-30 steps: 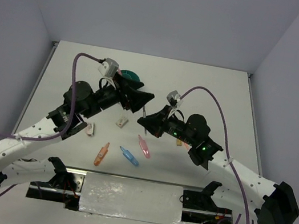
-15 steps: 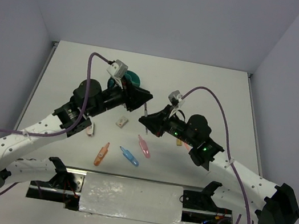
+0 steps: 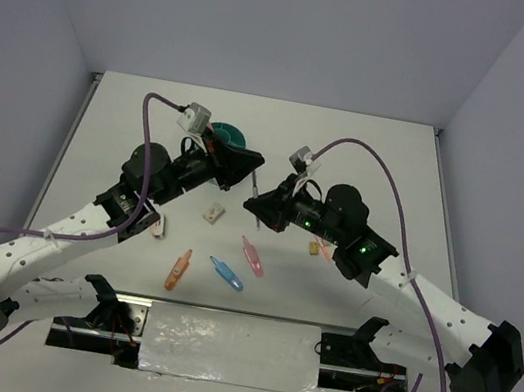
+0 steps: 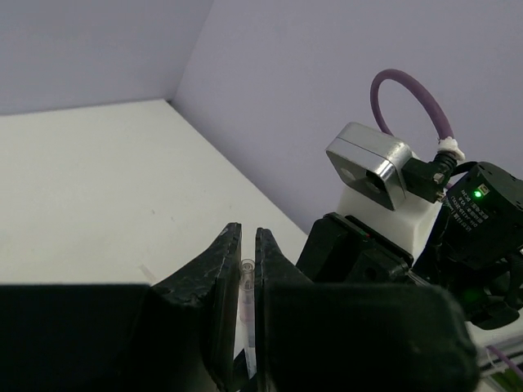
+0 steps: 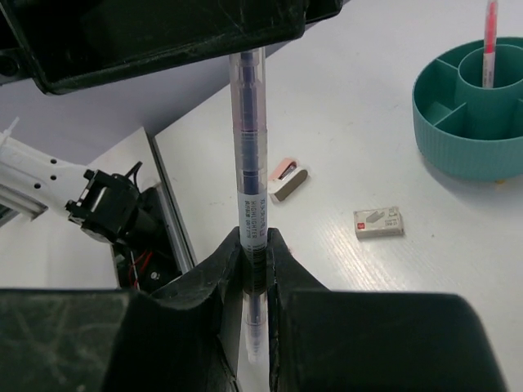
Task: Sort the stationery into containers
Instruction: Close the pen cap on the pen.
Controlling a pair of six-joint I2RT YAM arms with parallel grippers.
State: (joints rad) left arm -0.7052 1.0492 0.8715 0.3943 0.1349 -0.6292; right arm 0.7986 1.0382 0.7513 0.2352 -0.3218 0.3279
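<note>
— What's in the teal cup (image 5: 466, 147)?
— One pink pen (image 5: 490, 41), upright in its central tube. The grey pen (image 5: 248, 147) hangs midair nearby, pinched by the right gripper (image 5: 253, 245) and the left gripper (image 4: 247, 245) alike.

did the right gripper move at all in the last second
Yes, slightly: the right gripper has shifted toward the far edge of the table, away from the pink marker lying below it, pen clamped in its fingers.
</note>
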